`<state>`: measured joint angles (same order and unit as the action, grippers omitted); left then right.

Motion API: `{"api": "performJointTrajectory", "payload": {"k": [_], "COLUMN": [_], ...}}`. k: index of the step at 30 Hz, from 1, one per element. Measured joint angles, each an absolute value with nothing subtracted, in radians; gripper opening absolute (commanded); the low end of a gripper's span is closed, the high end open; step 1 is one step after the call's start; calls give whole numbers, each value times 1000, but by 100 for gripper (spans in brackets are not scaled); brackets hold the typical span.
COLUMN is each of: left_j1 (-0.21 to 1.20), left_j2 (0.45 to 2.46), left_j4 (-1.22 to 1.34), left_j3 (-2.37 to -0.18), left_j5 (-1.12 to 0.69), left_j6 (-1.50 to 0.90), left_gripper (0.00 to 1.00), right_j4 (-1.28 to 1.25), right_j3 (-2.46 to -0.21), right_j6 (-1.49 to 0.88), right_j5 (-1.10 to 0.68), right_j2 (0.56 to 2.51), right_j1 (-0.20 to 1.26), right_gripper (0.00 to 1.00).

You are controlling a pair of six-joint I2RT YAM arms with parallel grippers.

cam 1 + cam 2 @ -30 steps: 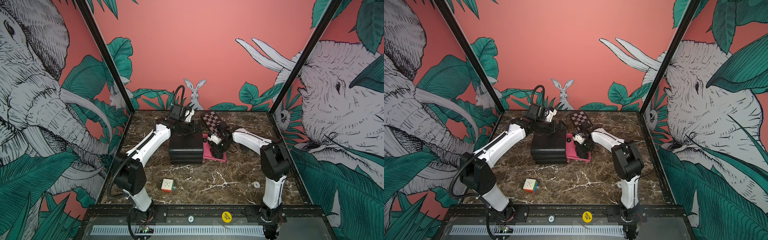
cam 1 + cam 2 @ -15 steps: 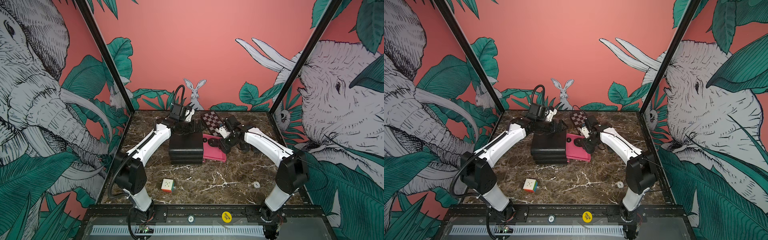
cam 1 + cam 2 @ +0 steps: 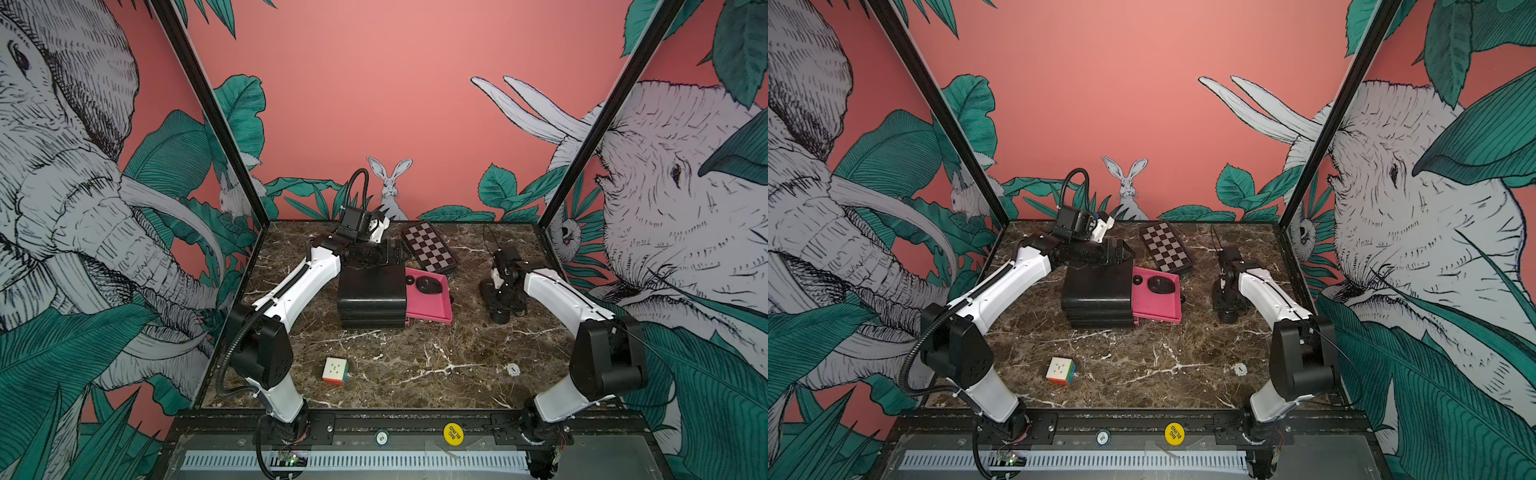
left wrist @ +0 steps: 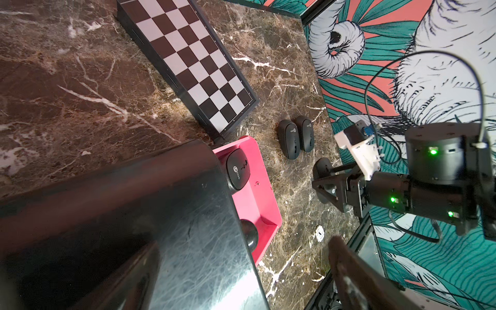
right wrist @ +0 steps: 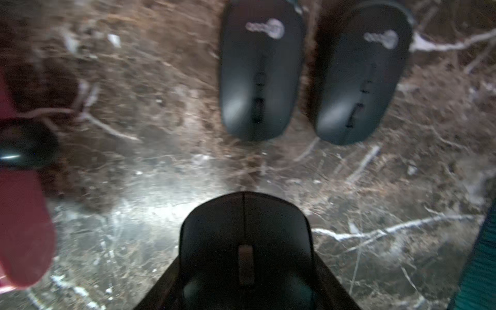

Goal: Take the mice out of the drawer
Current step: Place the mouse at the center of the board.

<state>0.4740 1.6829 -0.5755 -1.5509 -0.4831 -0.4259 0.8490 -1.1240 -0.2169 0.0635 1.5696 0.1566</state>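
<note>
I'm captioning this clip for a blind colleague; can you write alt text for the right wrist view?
A black mouse sits gripped in the right gripper over a brown marble table. Beyond it two more black mice lie side by side; a pink drawer edges in, blurred.

From my station I list: salmon-pink back wall (image 3: 395, 83) with painted white rabbit (image 3: 390, 187) and teal leaves (image 3: 498, 191); grey elephant-mural side walls (image 3: 62, 166); black corner posts (image 3: 208, 108); dark brown white-veined marble floor (image 3: 415, 365).
</note>
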Motion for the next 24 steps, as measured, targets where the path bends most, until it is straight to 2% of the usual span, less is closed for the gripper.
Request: {"api": "performJointTrajectory", "payload": {"k": [10,24], "left_j1": [461,451], "left_j2": [1683,1669], "left_j4": [-575,-541], "left_j3": [-1548,-1515], "left_j5": [-491,-491], "left_j6": [-421,-427], "left_gripper": [99,99], "right_j4": [793,736], "right_j3": [-982,-947], "right_j6": [-178,-104], "right_j5": [125,115], "right_j2": [1568,1590], "right_j1": [25,-70], "right_gripper": [50,52]}}
